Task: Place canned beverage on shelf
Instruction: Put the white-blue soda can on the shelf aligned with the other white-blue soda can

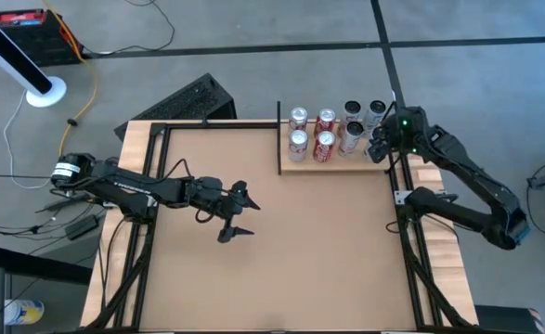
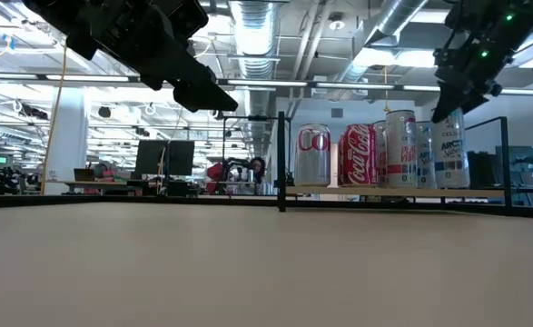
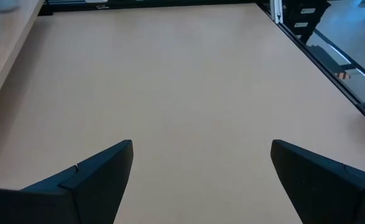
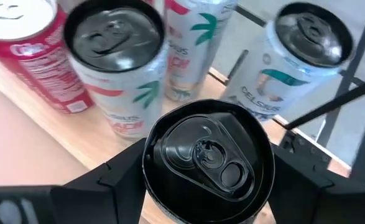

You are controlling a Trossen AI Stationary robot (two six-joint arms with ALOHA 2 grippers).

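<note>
Gripping a black-topped beverage can over the light-wood shelf beside seven standing cans, the right end effector had placement nearly finished, while the left end effector waited wide open above the desk.

You're looking at a large open robotics lab or industrial workspace. Beyond the tan table, the low view shows you an exposed ceiling with silver ducts and pipes, long strip lights, and rows of desks carrying monitors. From above, you see a grey concrete floor with loose cables, a white stand base and a bulky black box beside the table's dark metal frame.
</note>
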